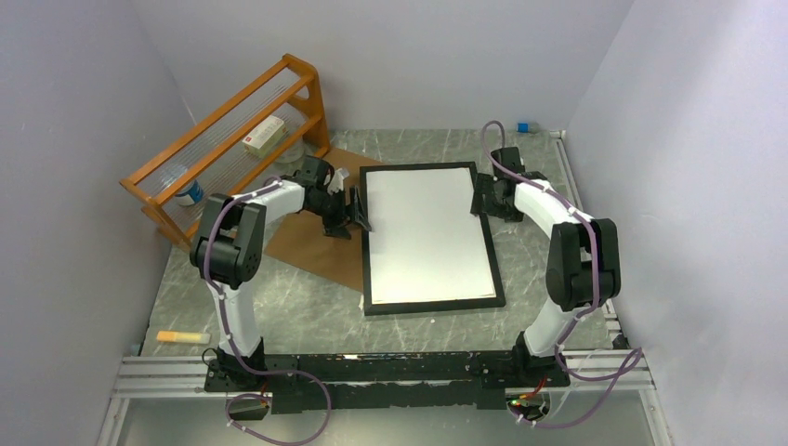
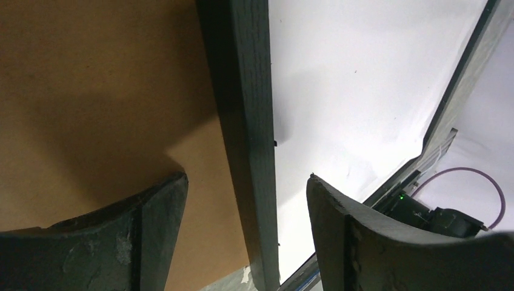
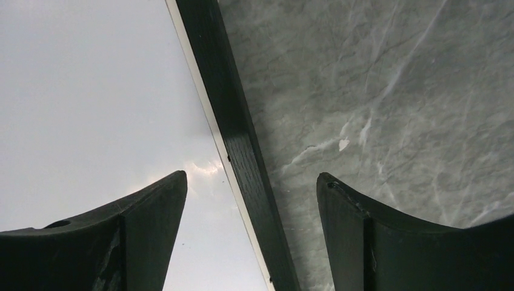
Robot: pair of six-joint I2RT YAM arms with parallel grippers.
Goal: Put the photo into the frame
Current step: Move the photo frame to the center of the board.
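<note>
The frame (image 1: pixel 433 304), thin and black, lies flat in the middle of the table. The photo (image 1: pixel 426 232) lies inside it with its plain white back up; the printed side is hidden. My left gripper (image 1: pixel 358 212) is open at the frame's left side. In the left wrist view it (image 2: pixel 246 177) straddles the frame's rail (image 2: pixel 251 91), one finger over the brown board, the other over the photo (image 2: pixel 351 79). My right gripper (image 1: pixel 481 197) is open at the right side. It (image 3: pixel 251 174) straddles that rail (image 3: pixel 224 91) with the photo (image 3: pixel 91 91) to its left.
A brown backing board (image 1: pixel 307 242) lies under the frame's left edge. An orange wooden rack (image 1: pixel 223 130) with a box and a bottle stands at the back left. An orange stick (image 1: pixel 183 336) lies near the front left. Walls close in both sides of the grey marble table (image 3: pixel 394 91).
</note>
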